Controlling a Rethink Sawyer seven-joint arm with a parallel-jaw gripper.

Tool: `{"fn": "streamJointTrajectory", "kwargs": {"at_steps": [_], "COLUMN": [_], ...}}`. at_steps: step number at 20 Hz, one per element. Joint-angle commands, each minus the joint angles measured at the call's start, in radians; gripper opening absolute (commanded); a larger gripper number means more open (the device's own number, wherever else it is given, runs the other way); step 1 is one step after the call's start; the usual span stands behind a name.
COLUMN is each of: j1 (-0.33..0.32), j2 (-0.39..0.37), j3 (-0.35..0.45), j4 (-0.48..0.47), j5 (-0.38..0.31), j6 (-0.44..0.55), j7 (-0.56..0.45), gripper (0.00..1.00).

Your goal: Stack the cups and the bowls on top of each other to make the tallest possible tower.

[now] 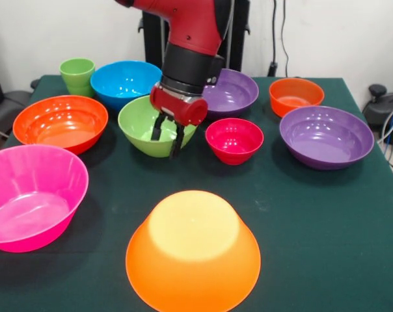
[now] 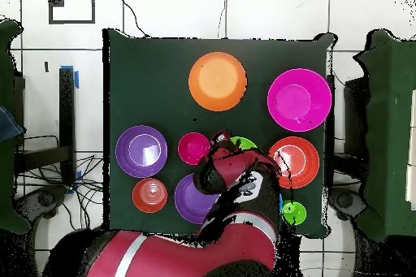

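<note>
front view, my rig at one instant. the red and black arm (image 1: 187, 39) comes down from the top edge, and i see its gripper (image 1: 168, 135) straddling the near rim of the green bowl (image 1: 144, 127), its two dark fingers (image 1: 177, 140) pointing down fully open and nothing held; whether they touch the bowl's rim i cannot tell. the upturned orange bowl (image 1: 193, 250) sits alone at the near edge of the dark green table (image 1: 300, 214), base uppermost, with nothing stacked on it. the large pink bowl (image 1: 32, 195) stands upright at the left near corner. behind it is a wide red-orange bowl (image 1: 60, 121), then the light-green cup (image 1: 77, 76) at the far left corner, just beside the blue bowl (image 1: 125, 82). the small magenta-red bowl (image 1: 234, 140) lies just to the right of the green bowl, near but apart. one purple bowl (image 1: 232, 92) is partly hidden behind the arm; the other purple bowl (image 1: 326, 136) stands at the right, with a smaller red-orange bowl (image 1: 296, 96) behind it.

overhead view: the arm (image 2: 236, 209) covers the green bowl (image 2: 244, 143) except a sliver of rim, and the blue bowl is barely seen. the upturned orange bowl (image 2: 217, 81) lies well apart from the other bowls.
</note>
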Motion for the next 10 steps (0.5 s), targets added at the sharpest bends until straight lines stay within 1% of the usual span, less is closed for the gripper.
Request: {"fn": "streamJointTrajectory", "kwargs": {"at_steps": [1,5,6,10], "j1": [-0.014,0.007,0.013,0.002], "j2": [-0.069,-0.061,-0.058,-0.060], "j3": [0.166,0.151,0.146,0.166], "j4": [0.044,0.032,0.029,0.031], "j5": [-0.050,-0.050,-0.049,-0.045], "j6": [0.108,0.116,0.117,0.141], "j7": [-0.095,-0.097,-0.096,-0.103], "gripper": [1.00,1.00,0.00,0.00]}}
